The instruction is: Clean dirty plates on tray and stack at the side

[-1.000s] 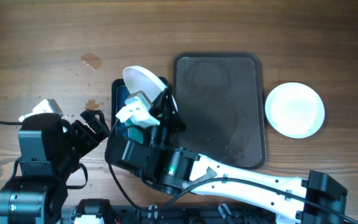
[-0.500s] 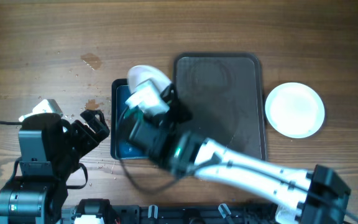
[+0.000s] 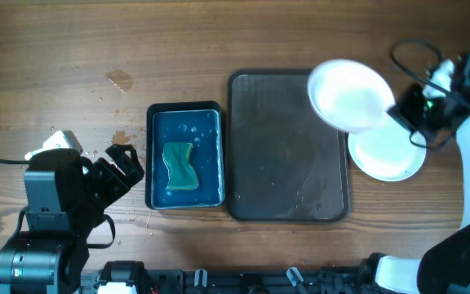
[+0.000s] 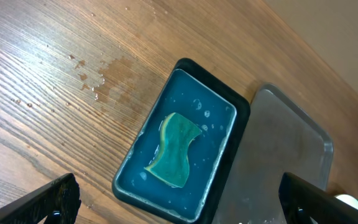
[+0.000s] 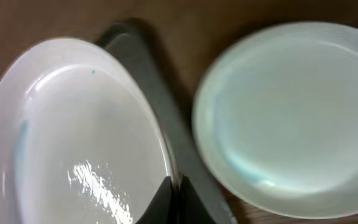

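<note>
My right gripper [image 3: 396, 109] is shut on the rim of a white plate [image 3: 347, 95] and holds it above the right edge of the dark tray [image 3: 280, 147]. The held plate [image 5: 73, 130] fills the left of the right wrist view, pinched between the fingers [image 5: 174, 186]. A second white plate [image 3: 390, 155] lies on the table right of the tray, and also shows in the right wrist view [image 5: 291, 112]. My left gripper [image 4: 179, 205] is open above the table left of the blue basin [image 4: 179, 146], which holds a green sponge [image 4: 176, 149].
The blue basin [image 3: 184, 157] with the sponge [image 3: 179, 167] sits left of the tray. Water spots and crumbs [image 3: 119, 79] mark the wood at the left. The left arm's base [image 3: 163, 282] stands at the front left.
My right arm has swung from over the basin to the right, carrying the white plate across the tray to just above the plate on the table. The left arm has not moved.
</note>
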`<state>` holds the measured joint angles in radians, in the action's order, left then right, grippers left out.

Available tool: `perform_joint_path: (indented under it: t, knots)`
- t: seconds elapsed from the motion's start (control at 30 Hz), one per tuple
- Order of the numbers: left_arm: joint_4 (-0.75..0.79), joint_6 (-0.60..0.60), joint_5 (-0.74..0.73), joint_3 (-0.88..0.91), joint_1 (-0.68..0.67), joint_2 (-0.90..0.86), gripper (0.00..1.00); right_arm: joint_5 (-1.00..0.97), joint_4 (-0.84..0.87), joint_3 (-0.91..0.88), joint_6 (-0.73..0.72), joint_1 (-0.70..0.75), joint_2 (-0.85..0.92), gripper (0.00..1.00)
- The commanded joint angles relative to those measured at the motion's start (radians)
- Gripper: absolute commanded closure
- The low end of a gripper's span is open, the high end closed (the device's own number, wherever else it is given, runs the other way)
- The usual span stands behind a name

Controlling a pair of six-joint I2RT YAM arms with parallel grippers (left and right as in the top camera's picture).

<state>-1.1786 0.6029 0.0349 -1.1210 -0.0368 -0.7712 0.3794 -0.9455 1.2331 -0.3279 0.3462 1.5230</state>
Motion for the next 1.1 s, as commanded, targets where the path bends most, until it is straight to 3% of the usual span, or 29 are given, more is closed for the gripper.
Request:
perform_joint_path:
  t: [0.0, 0.17, 0.2, 0.23, 0.33, 0.4, 0.57, 0.6, 0.63, 0.8, 0.93, 1.0, 1.07]
  knots:
    - [0.003, -0.02, -0.008, -0.005, 0.007, 0.003, 0.0, -0.121, 0.058, -0.164, -0.04, 0.113, -0.009, 0.96]
    - [0.003, -0.019, -0.008, -0.005, 0.007, 0.003, 0.0, -0.22, 0.145, -0.278, -0.09, 0.335, -0.008, 0.94]
    - [0.003, -0.02, -0.008, -0.005, 0.007, 0.003, 0.0, -0.215, 0.143, -0.284, -0.048, 0.341, -0.008, 0.81]
    - [0.003, -0.019, -0.008, -0.005, 0.007, 0.003, 0.0, -0.17, 0.13, -0.284, 0.02, 0.333, -0.009, 0.79]
    - [0.003, -0.02, -0.008, -0.005, 0.007, 0.003, 0.0, -0.127, 0.092, -0.283, 0.037, 0.275, -0.031, 0.61]
    - [0.003, -0.02, -0.008, -0.005, 0.007, 0.003, 0.0, 0.009, 0.042, -0.273, 0.07, 0.237, -0.119, 0.59]
    - [0.003, -0.02, -0.008, -0.005, 0.007, 0.003, 0.0, 0.455, -0.099, -0.217, 0.252, -0.051, -0.61, 0.5]
    - [0.003, -0.019, -0.008, -0.005, 0.007, 0.003, 0.0, 0.456, -0.098, -0.217, 0.241, -0.116, -0.696, 0.37]
    - [0.003, -0.02, -0.008, -0.005, 0.007, 0.003, 0.0, 0.455, -0.098, -0.217, 0.222, -0.167, -0.774, 0.0]
    - [0.003, -0.019, -0.008, -0.005, 0.007, 0.003, 0.0, 0.453, -0.104, -0.217, -0.161, -0.23, -1.015, 0.0]
    - [0.003, -0.02, -0.008, -0.005, 0.007, 0.003, 0.0, 0.202, -0.059, -0.225, 0.005, -0.258, -1.038, 0.0]
    - [0.002, -0.02, -0.008, -0.005, 0.007, 0.003, 0.0, 0.122, 0.117, -0.291, 0.229, -0.327, -1.079, 0.0]
    - [0.003, -0.02, -0.008, -0.005, 0.007, 0.003, 0.0, 0.045, 0.27, -0.414, 0.315, -0.375, -1.135, 0.0]
